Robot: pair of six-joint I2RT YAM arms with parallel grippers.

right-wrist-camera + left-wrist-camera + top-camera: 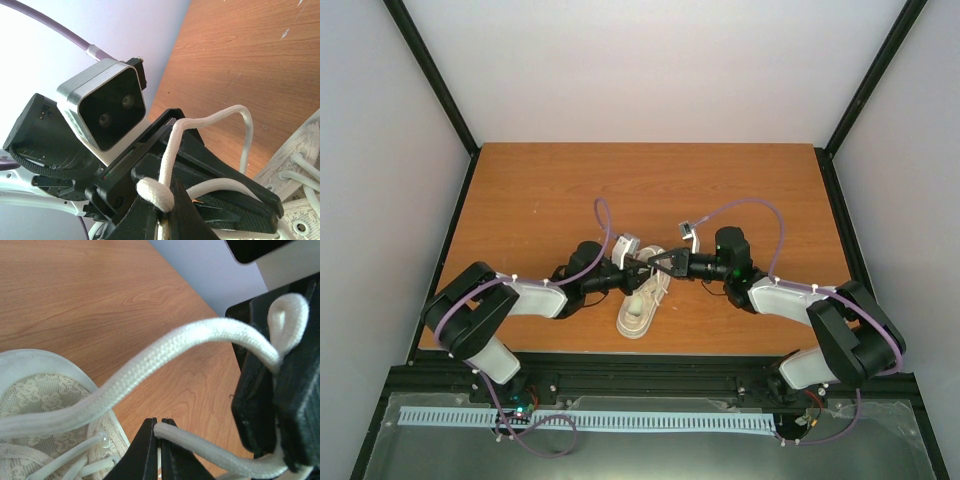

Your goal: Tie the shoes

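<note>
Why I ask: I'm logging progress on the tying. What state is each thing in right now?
sneaker: upright on the table, untied.
laces: loose, no bow, drawn up off the sneaker, with a folded loop sticking out past the right jaws.
left gripper: shut on laces.
right gripper: shut on laces.
</note>
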